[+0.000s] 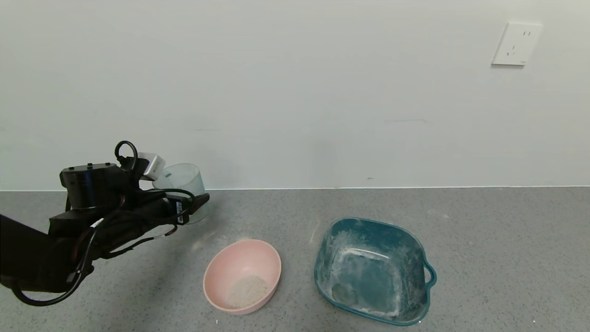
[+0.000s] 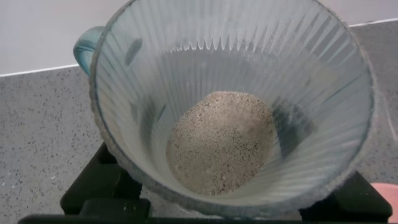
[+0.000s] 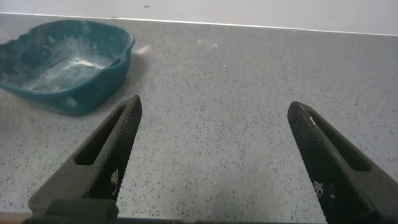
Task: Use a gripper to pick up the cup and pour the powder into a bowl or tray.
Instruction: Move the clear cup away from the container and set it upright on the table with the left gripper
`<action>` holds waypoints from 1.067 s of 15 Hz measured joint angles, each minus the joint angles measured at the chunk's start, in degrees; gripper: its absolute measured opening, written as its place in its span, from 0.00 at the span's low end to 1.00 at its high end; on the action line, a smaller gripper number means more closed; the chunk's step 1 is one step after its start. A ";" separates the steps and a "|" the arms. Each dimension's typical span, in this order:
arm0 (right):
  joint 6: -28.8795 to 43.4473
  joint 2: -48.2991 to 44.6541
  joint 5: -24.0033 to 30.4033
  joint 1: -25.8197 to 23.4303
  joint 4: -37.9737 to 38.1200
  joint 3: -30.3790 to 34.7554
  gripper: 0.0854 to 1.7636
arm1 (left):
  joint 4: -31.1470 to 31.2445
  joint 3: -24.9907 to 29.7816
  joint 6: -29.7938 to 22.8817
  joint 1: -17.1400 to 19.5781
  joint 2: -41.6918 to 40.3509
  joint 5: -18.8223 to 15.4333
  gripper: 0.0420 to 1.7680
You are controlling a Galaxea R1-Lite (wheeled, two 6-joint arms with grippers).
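My left gripper [image 1: 196, 199] is shut on the translucent ribbed cup [image 1: 180, 180] and holds it above the counter, back and left of the pink bowl [image 1: 243, 275]. In the left wrist view the cup [image 2: 124, 118] fills the frame, with beige powder [image 2: 221, 142] heaped at its bottom. The bowl holds a small patch of powder [image 1: 248, 289]. My right gripper [image 3: 214, 115] is open and empty over bare counter; it is out of the head view.
A squarish teal tray [image 1: 417, 249] with white smears stands right of the bowl; it also shows in the right wrist view [image 3: 118, 62]. A wall with a socket [image 1: 516, 44] runs along the back of the grey counter [image 1: 507, 230].
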 joint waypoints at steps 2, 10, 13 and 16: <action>0.00 0.00 0.02 0.00 0.00 0.00 0.97 | -0.04 -2.07 -0.26 0.69 2.88 -0.13 0.73; 0.02 0.00 0.02 0.00 0.02 0.00 0.97 | -11.30 -4.90 -2.05 1.19 13.79 -0.22 0.73; 0.02 0.00 0.05 0.00 0.00 0.00 0.97 | -11.85 -5.02 -2.54 1.05 16.15 -0.07 0.73; 0.00 0.00 0.02 0.00 0.02 0.00 0.97 | -16.93 -4.69 -3.75 0.72 18.81 0.26 0.73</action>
